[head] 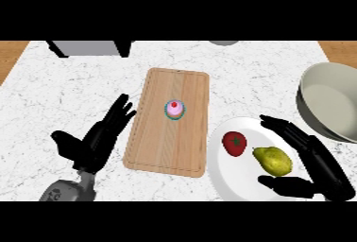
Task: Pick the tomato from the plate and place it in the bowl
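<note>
A red tomato (pixel 235 143) with a green stem lies on the white plate (pixel 230 177) at the lower right, next to a yellow-green pear (pixel 273 160). The grey bowl (pixel 333 101) stands at the right edge, beyond the plate. My right hand (pixel 317 165) hovers open over the plate's right side, fingers straight past the pear and thumb below it, a short way right of the tomato and not touching it. My left hand (pixel 97 139) rests open at the lower left, beside the cutting board.
A wooden cutting board (pixel 171 120) lies in the middle with a small pink cupcake (pixel 174 109) on it. A grey appliance (pixel 90 47) stands at the back left. The marble counter ends in wooden strips at the far corners.
</note>
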Action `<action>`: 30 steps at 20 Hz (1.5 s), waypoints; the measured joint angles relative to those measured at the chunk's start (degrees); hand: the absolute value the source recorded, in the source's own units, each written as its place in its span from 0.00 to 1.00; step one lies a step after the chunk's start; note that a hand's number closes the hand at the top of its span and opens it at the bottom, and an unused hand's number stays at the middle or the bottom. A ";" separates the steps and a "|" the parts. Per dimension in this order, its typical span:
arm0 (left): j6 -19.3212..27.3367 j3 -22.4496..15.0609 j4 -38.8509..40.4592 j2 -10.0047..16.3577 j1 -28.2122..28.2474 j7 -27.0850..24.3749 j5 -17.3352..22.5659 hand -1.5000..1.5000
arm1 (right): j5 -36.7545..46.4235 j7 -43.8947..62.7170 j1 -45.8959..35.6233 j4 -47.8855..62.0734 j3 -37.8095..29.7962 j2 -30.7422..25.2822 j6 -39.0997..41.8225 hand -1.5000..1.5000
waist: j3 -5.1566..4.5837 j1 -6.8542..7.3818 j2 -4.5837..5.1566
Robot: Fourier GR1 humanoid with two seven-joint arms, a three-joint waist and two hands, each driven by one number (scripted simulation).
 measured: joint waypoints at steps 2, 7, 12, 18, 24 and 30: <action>-0.09 0.35 0.01 0.22 -0.47 0.60 0.10 0.50 | 4.90 5.94 0.41 -3.23 0.88 -2.70 0.13 0.00 | -0.06 -0.24 -0.10; -0.40 0.39 -0.06 -0.17 -1.54 1.43 0.16 0.50 | 12.00 26.07 -3.27 -11.21 3.30 -6.10 7.37 0.00 | -0.11 0.35 -0.03; -1.63 0.64 0.12 -0.32 -1.63 1.41 0.48 0.50 | 13.38 45.11 -10.12 -15.33 7.79 -3.37 18.51 0.00 | -0.05 1.28 0.19; -1.79 0.72 -0.15 -1.37 -0.94 1.36 -0.34 0.50 | 11.72 60.67 -17.02 -13.88 10.03 3.44 28.65 0.00 | 0.08 1.39 0.30; -2.94 1.86 -1.03 -1.43 -0.07 1.64 -1.06 0.50 | 14.04 64.75 -19.40 -7.48 10.85 8.87 32.11 0.00 | 0.14 1.26 0.32; -3.17 2.75 -1.52 -2.52 -0.97 3.25 -1.80 0.50 | 15.81 65.47 -20.14 -2.76 10.88 12.22 34.94 0.00 | 0.17 1.13 0.32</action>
